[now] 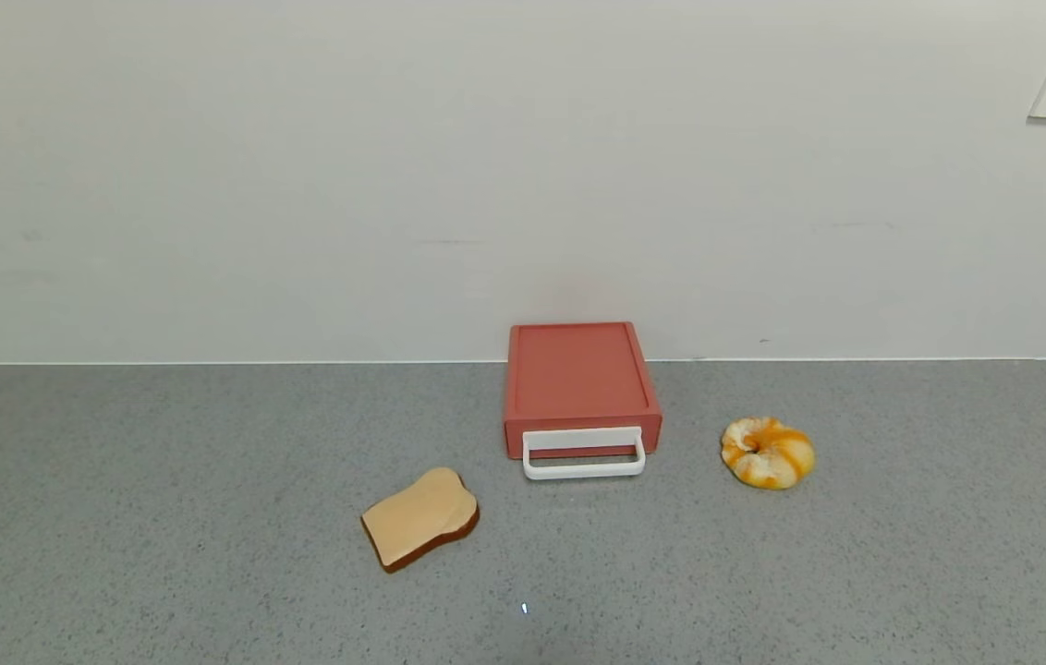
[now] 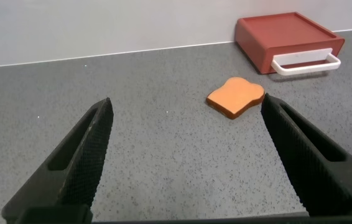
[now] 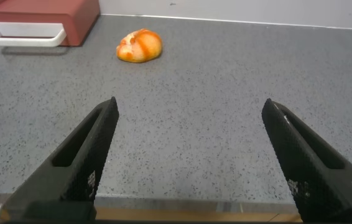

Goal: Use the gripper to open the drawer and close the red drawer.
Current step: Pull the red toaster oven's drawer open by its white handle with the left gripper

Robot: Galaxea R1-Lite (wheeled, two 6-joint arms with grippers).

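Bread slice (image 1: 419,529) lies before shut red drawer (image 1: 580,386).

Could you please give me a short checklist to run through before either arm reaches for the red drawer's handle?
1. Red drawer shut, against the wall: ok, its front sits flush with the case.
2. White loop handle free to grasp: ok, it juts forward over the counter with nothing touching it.
3. Left gripper ready: ok, fingers wide open, holding nothing, well above the counter.
4. Right gripper ready: ok, fingers wide open, holding nothing.
5. Approach path clear: ok, the bread slice lies to the drawer's left and nearer the robot; the croissant-like pastry lies to its right, both apart from the handle.
6. Drawer contents: cannot tell.
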